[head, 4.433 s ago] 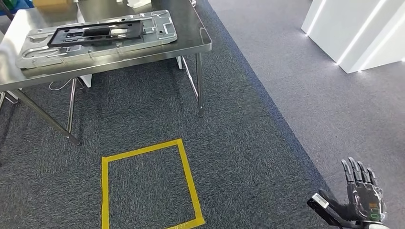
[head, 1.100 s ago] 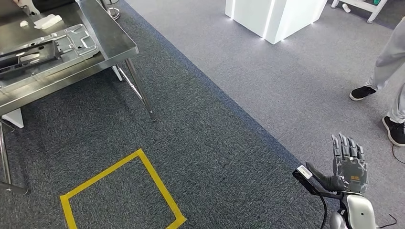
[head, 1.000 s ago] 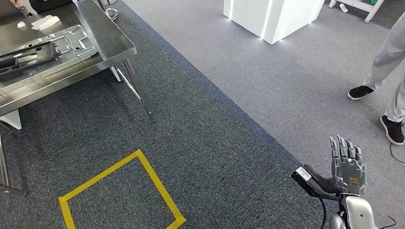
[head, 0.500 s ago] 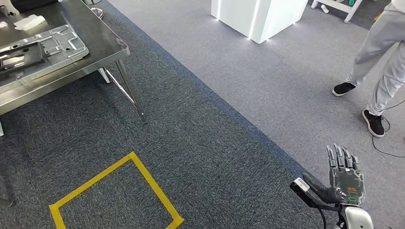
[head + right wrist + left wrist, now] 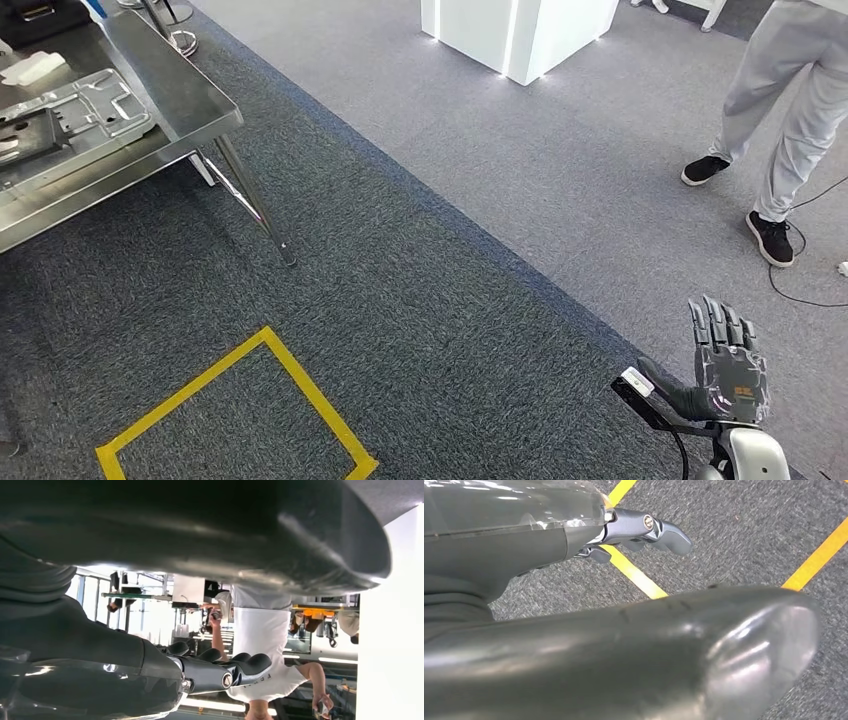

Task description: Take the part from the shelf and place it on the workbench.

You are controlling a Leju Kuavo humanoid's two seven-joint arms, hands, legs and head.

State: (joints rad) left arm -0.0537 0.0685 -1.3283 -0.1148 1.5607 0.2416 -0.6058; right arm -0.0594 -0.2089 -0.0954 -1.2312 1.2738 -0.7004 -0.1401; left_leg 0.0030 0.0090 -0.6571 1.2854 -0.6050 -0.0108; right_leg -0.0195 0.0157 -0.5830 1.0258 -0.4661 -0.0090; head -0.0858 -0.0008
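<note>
1. Grey carpet floor [image 5: 480,260]; steel workbench [image 5: 190,95] upper left.
2. Right hand [image 5: 728,372] lower right, fingers spread, empty; left hand [image 5: 644,530] holding nothing.
3. Shelf part unseen; whole task judged outstanding.

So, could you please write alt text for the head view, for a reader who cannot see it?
The robot's right hand is raised with its fingers spread and holds nothing, above grey carpet. A steel workbench with a metal plate stands far left, near a yellow tape square; a person's legs stand far right.
</note>
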